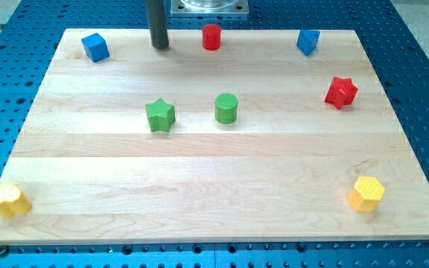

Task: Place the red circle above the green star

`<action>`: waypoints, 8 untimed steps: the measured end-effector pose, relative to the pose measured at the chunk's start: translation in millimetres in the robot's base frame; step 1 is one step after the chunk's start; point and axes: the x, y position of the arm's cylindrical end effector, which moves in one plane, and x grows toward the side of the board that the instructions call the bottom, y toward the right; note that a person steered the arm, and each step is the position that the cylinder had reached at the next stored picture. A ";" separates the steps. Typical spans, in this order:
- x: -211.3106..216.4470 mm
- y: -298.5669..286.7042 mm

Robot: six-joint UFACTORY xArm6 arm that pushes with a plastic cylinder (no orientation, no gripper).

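1. Near the view's top edge of the wooden desk [222, 171], our tip [160, 48] stands just to the view's left of the red circle [211, 36], close beside it but with a gap showing between them.
2. We carry no claw on this rig, only the dark rod, so there is nothing to report as apart, together or clamped.
3. Lower down, the green star [159, 115] sits left of centre, with the green cylinder [226, 108] just to its right.
4. We judge the red circle too far to the view's right of the star's column; it must travel toward the view's left along the top strip.
5. Our tip is on the wrong side for that push. We would best swing round the top or bottom of the red circle to its right flank, then press leftward through its middle so it does not spin off.
6. We should stop once it stands directly over the star, well short of the blue cube [94, 46].
7. Elsewhere lie another blue block [307, 41], a red star [341, 91] and two yellow blocks [366, 193] [9, 199], all well apart from the route.
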 end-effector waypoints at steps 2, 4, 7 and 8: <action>-14.9 70.5; -4.0 119.6; 97.6 110.7; 51.1 110.5</action>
